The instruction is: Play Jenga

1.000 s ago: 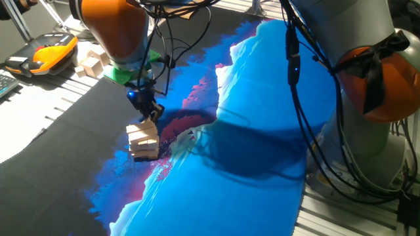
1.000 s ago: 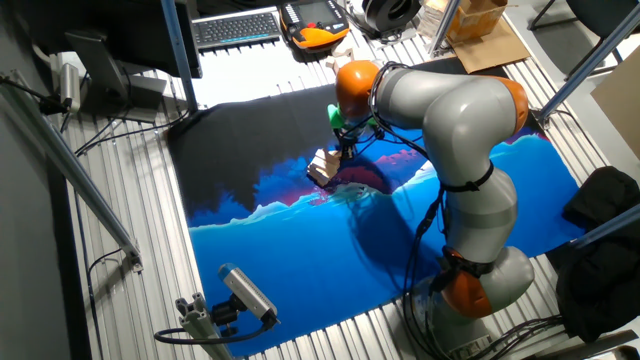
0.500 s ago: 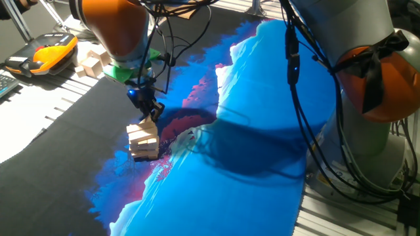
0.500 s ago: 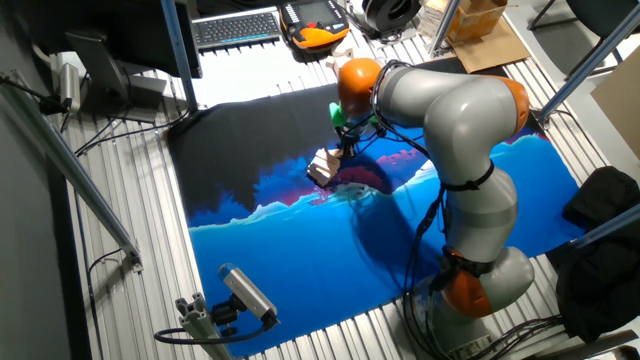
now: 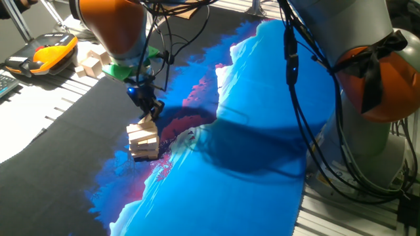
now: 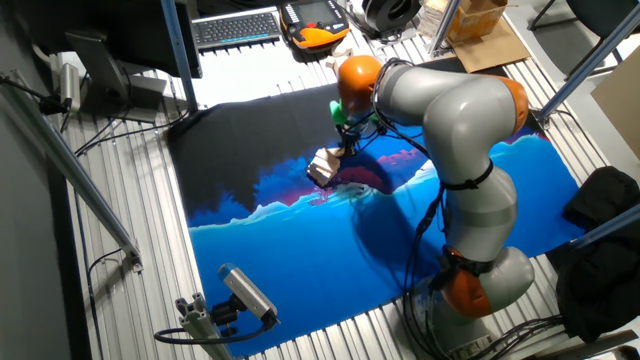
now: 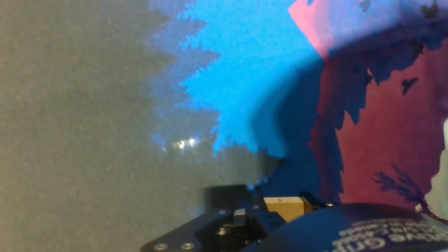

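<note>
Black two-finger gripper [image 5: 148, 110] hangs just above the top far corner of the tower; fingers partly open, closed on a block. Hand view shows only mat, gripper body and a pale wooden block between its fingers.

Large blue, magenta and black printed mat [image 5: 262, 118] covers the table. Jenga [image 5: 142, 141], a short pale-wood tower of crosswise blocks, stands near the mat's left side, at the black/blue boundary.

Step, my read: working the top layer, either placing or picking. Next move calls for slow, straight motion; the top block looks slightly skewed.

Room: open mat all round the tower. Loose pale wooden blocks [image 5: 92, 62] and an orange-black pendant [image 5: 47, 52] sit far left, well apart.
</note>
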`<move>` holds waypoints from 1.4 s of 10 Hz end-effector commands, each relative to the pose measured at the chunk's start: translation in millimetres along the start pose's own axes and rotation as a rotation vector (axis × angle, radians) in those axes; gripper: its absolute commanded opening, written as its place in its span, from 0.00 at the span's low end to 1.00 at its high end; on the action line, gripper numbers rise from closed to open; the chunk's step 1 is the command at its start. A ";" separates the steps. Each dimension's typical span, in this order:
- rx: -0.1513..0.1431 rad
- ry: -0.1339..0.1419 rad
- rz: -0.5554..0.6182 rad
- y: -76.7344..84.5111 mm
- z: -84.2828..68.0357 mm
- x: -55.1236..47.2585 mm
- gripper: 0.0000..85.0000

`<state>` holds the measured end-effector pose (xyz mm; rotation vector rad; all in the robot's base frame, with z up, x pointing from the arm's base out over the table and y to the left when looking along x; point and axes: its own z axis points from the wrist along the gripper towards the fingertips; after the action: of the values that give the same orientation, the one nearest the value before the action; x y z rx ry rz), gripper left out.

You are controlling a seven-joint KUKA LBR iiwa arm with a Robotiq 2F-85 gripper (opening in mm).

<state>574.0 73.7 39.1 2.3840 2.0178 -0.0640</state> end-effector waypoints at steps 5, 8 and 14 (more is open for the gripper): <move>0.020 -0.016 -0.043 15.5 -11.8 -22.3 0.40; 0.021 -0.014 -0.074 20.6 -16.1 -29.9 0.60; -0.041 0.092 -0.293 14.5 -35.2 -42.5 0.40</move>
<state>581.9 30.9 76.0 2.0994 2.3582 0.0893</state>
